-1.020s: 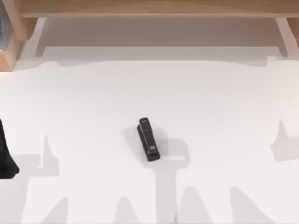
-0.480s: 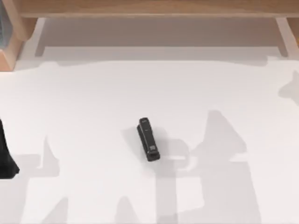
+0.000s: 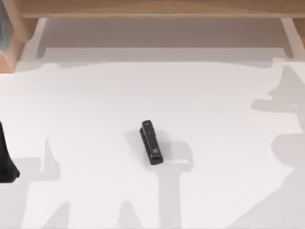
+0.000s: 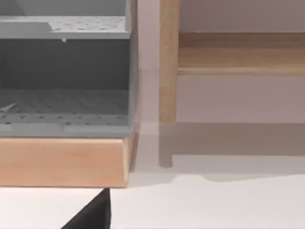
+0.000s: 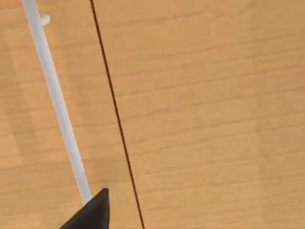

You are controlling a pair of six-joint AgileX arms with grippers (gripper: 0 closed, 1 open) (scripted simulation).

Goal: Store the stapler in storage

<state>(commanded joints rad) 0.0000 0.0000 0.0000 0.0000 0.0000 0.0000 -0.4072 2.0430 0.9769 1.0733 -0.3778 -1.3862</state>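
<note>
Left wrist view gave us one dark tip of our left jaws (image 4: 93, 214) at its lower edge, over the white desk (image 4: 214, 205); we could not tell whether they were spread or pressed together. Beyond stood a grey perforated shelf (image 4: 62, 107) on a wooden base (image 4: 62, 162). Our right jaws' tip (image 5: 93, 212) sat against a wood panel (image 5: 200, 119) with a white bar (image 5: 55, 95); their state was equally unclear. The stapler (image 3: 151, 142) lay alone mid-desk, apart from both arms.
</note>
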